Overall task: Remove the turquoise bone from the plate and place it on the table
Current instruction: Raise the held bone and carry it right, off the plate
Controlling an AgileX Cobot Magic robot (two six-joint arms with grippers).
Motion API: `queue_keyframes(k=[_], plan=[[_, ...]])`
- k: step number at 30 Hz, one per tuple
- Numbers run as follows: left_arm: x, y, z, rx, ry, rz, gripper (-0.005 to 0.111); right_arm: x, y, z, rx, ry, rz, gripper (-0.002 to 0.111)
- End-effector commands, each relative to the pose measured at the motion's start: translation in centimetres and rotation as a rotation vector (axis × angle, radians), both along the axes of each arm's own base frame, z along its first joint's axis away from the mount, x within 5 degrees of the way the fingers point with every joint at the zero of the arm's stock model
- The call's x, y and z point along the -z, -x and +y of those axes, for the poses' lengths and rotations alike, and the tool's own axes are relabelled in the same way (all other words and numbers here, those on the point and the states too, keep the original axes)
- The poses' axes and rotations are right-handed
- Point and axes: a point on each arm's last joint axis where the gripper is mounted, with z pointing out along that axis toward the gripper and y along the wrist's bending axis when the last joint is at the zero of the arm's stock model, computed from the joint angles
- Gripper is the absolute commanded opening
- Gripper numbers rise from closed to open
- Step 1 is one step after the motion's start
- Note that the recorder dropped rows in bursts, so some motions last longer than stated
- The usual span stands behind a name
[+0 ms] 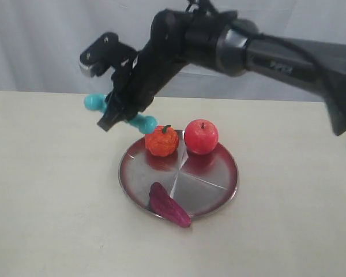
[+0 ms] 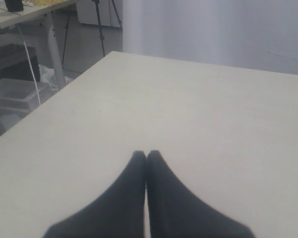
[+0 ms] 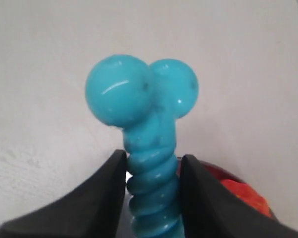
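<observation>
**Bone gripped, off the plate, not set down yet**

My right gripper (image 3: 151, 161) is clamped on the turquoise bone (image 3: 148, 94). The fingers sit across the ribbed shaft, with one knobbed end poking out ahead. I think that's the right place to hold it. The ribs give purchase, while the knobs are glossy and round and would likely squirt out.

It looks like light, soft rubber, so the shaft probably gives a little under squeeze. Nothing fragile. A low release should be harmless, though it may bounce or roll.

In the exterior view the bone hangs tilted in the air near the far-left rim of the plate (image 1: 219, 193), touching only my fingers. On the plate are an orange fruit (image 1: 161, 140), a red apple (image 1: 201, 136) and a purple leaf piece (image 1: 168, 205) lying over the near rim.

The table (image 1: 46, 202) is bare to the left, which is my pick for set-down.

My left gripper (image 2: 146, 154) has its fingers together, holding nothing, over the table.
</observation>
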Motion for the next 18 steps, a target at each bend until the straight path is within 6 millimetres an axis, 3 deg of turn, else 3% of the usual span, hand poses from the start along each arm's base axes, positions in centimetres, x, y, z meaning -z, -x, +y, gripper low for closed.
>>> queue_keyframes(k=[1,5,8,13,18], plan=[[0.0,0.0,0.0,-0.004,0.004,-0.006,0.000,-6.1,1.3,-2.7,0.170,-0.036,-0.099,-0.001],[0.0,0.0,0.0,-0.004,0.004,-0.006,0.000,-9.8,2.8,-6.9,0.400,-0.045,-0.113,-0.001],[0.0,0.0,0.0,-0.004,0.004,-0.006,0.000,-11.5,4.1,-10.7,0.541,-0.034,-0.075,-0.001],[0.0,0.0,0.0,-0.004,0.004,-0.006,0.000,-12.0,6.0,-16.9,0.698,0.005,0.044,-0.001],[0.0,0.0,0.0,-0.004,0.004,-0.006,0.000,-10.4,7.2,-22.2,0.830,0.026,0.142,-0.001]])
